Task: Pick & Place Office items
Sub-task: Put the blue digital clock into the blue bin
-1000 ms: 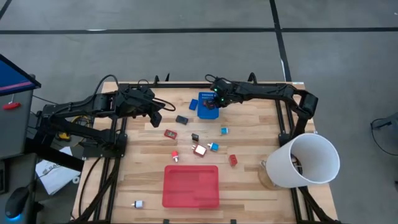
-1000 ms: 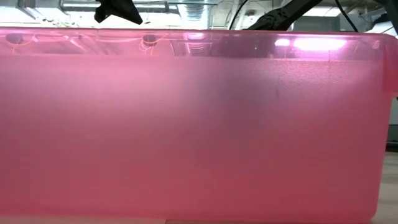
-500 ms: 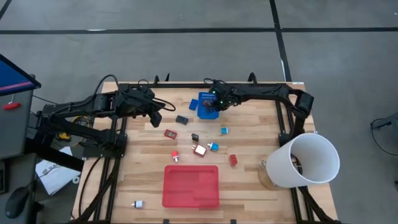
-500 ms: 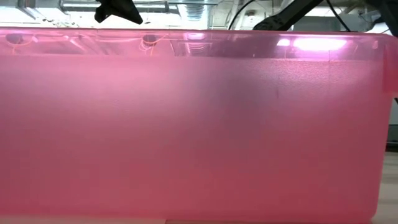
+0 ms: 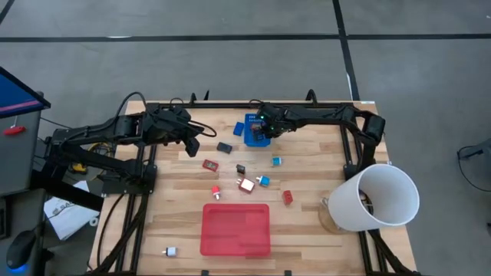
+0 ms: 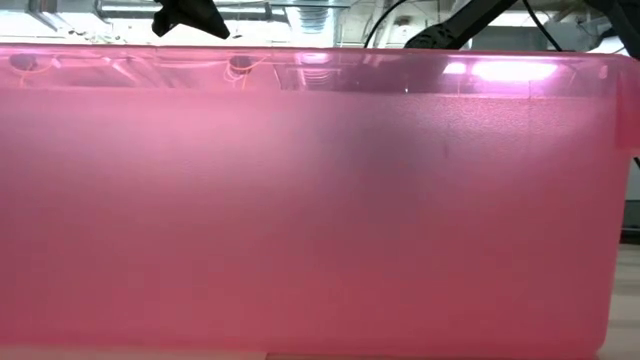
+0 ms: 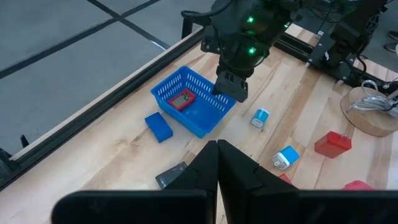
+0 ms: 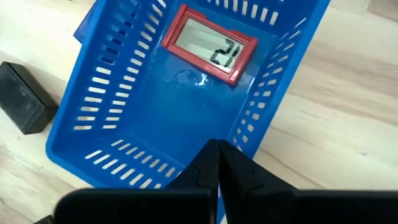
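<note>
The office items lie scattered on the wooden table: a black block [image 5: 224, 147], a red piece [image 5: 209, 164], a red-framed white one [image 5: 246, 185], blue-and-white ones [image 5: 276, 161] and others. A red-framed display piece [image 8: 210, 43] lies flat on the floor of the small blue bin [image 7: 193, 112]. My right gripper [image 8: 217, 149] is shut with nothing between its fingers and points steeply down just over the bin's wall nearest the table's right edge. My left gripper [image 7: 217, 146] hangs shut above the table's far left part [image 5: 193, 142]. My right gripper's shut fingertips [image 7: 229, 93] stand at the bin's rim [image 7: 231, 104] on the side toward the table's right edge. I cannot tell whether they touch it. My left gripper touches nothing.
A flat red tray [image 5: 235, 228] sits near the front edge, and its pink wall [image 6: 320, 200] fills the low view. A blue block [image 5: 238, 128] lies beside the bin's left side. A big white cup [image 5: 380, 198] lies at the right edge, a small silver piece [image 5: 169, 251] front left.
My right gripper has sunk a little over the blue bin and is still moving slowly. It has stayed shut.
</note>
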### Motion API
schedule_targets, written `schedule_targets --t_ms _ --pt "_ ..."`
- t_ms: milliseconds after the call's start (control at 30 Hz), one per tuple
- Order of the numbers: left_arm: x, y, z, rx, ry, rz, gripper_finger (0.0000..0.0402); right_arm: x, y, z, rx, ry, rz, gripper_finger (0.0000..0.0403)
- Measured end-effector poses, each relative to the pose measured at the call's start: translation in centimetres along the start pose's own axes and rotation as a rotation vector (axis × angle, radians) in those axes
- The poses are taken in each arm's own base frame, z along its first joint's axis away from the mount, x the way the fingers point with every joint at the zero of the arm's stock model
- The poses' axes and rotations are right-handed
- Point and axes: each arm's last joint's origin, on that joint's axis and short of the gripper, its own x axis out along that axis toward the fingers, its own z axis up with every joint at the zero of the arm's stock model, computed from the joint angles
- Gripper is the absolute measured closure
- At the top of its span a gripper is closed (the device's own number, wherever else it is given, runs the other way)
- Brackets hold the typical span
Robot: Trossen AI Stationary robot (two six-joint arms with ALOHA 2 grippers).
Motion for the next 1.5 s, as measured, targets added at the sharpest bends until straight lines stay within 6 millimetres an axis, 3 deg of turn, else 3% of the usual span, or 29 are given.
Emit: schedule_targets --t_ms 667,1100,1500 --pt "0.0 0.0 0.0 -0.004 0.0 0.0 0.0401 -0.1 1.0 0.5 0.045 -0.074 0.077 0.0403" --pt "0.0 0.0 0.0 -0.003 0.0 0.0 0.0402 -0.1 -0.6 2.6 0.093 -0.175 0.035 0.0403" --pt "0.0 0.0 0.0 0.0 0.0 0.0 0.0402 0.1 -1.4 2.4 0.087 -0.129 -0.011 0.0403"
